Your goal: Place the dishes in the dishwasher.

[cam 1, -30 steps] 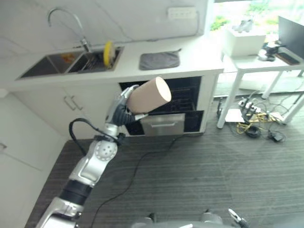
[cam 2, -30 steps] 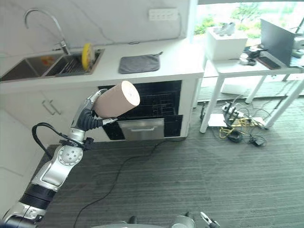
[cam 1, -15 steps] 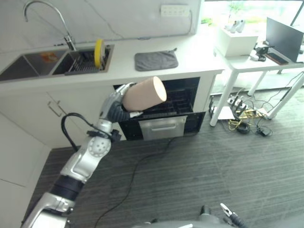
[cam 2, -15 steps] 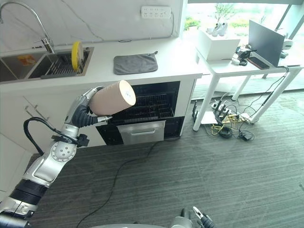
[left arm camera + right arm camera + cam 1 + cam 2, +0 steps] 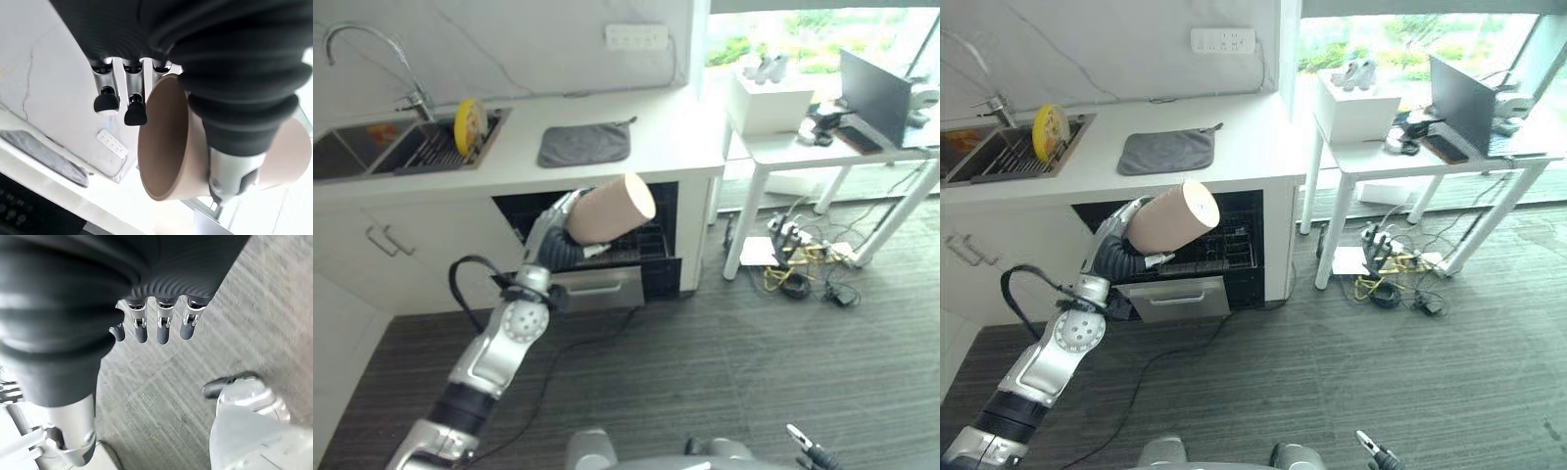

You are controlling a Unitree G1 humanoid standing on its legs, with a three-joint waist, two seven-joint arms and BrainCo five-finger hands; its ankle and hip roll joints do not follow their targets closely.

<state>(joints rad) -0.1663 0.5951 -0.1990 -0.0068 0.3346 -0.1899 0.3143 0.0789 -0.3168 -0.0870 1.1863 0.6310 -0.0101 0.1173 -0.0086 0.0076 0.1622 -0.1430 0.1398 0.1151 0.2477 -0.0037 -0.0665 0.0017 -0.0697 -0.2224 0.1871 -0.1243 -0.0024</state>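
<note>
My left hand [image 5: 555,235] is shut on a tan cup [image 5: 612,208], fingers on one side and thumb [image 5: 229,172] on the other. The cup [image 5: 166,142] lies on its side, its flat base toward the right and its mouth toward my wrist. It hangs just in front of the open dishwasher [image 5: 1236,241] under the counter, higher than the dark rack inside. Below it the dishwasher's grey drawer front [image 5: 599,288] stands out. My right hand [image 5: 162,329] hangs over the carpet with relaxed fingers and nothing in it.
A sink [image 5: 372,155] with a tap sits at the counter's left, a yellow plate [image 5: 465,121] upright in the rack beside it. A grey cloth [image 5: 584,144] lies on the counter. To the right are a white table [image 5: 822,147] and loose cables [image 5: 793,279] on the floor.
The camera has swung, so the counter now sits further left in view. My left hand still holds the cup, a little further right across the dishwasher opening.
</note>
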